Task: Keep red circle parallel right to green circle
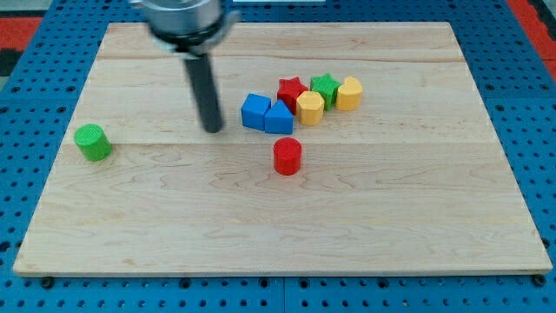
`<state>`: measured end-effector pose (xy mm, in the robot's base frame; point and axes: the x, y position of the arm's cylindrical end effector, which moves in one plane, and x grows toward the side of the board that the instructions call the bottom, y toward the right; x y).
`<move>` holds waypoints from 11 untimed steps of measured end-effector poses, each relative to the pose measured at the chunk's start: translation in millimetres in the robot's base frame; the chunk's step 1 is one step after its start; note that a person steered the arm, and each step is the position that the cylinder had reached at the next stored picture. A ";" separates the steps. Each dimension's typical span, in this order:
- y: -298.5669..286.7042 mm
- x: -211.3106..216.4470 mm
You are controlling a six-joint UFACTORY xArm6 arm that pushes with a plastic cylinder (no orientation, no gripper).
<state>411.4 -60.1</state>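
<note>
A: Where does the red circle (287,156) sit?

B: Near the middle of the wooden board (278,235), standing alone, just below the cluster of blocks.

A: And relative to my tip (213,129)?

B: The red circle lies to the view's right of my tip and a little lower, with bare wood between them. My tip is a plain rod end, not a grasping tool; it touches no block.

A: The green circle (92,142)?

B: Far off at the view's left, near the board's edge, well apart from my tip and from the red circle. It sits slightly higher in the view than the red circle.

A: What makes up the cluster?

B: A blue block (254,110) just right of my tip, touching a second blue block (279,118). Behind them a red star (292,89), a yellow block (310,107), a green star (325,86) and another yellow block (348,93), all packed together.

A: Any containers?

B: Only the board, which carries every block.
</note>
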 end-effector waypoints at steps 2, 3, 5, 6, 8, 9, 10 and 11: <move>161.4 11.3; 161.5 63.1; 46.1 79.9; -9.1 40.2; 13.2 -14.5; -64.7 -10.5; -102.7 0.3; -64.8 3.5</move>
